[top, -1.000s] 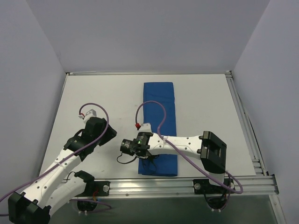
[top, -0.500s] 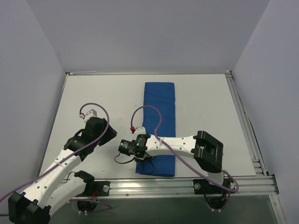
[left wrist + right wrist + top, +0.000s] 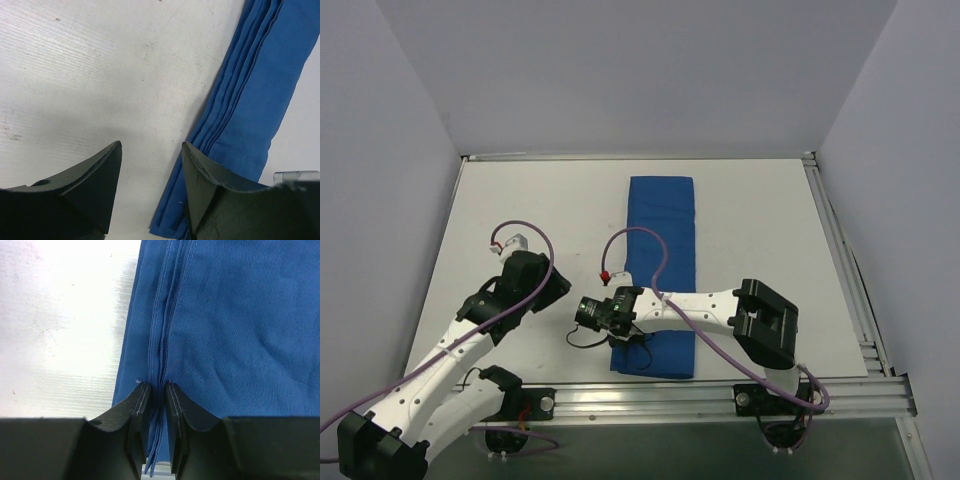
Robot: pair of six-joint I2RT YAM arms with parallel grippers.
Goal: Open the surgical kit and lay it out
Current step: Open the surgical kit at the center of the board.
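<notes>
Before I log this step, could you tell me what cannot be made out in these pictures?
What the blue wrap holds: every view, covered by its folded layers.
How many layers the right gripper pinches: right wrist view, hidden between its closed jaws.
The wrap's near end: left wrist view, cut by the bottom edge and the left gripper.

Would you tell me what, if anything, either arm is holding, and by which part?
The right gripper is shut on the blue cloth wrap, pinching the stacked edge layers on its left side. The left gripper is open and empty.
</notes>
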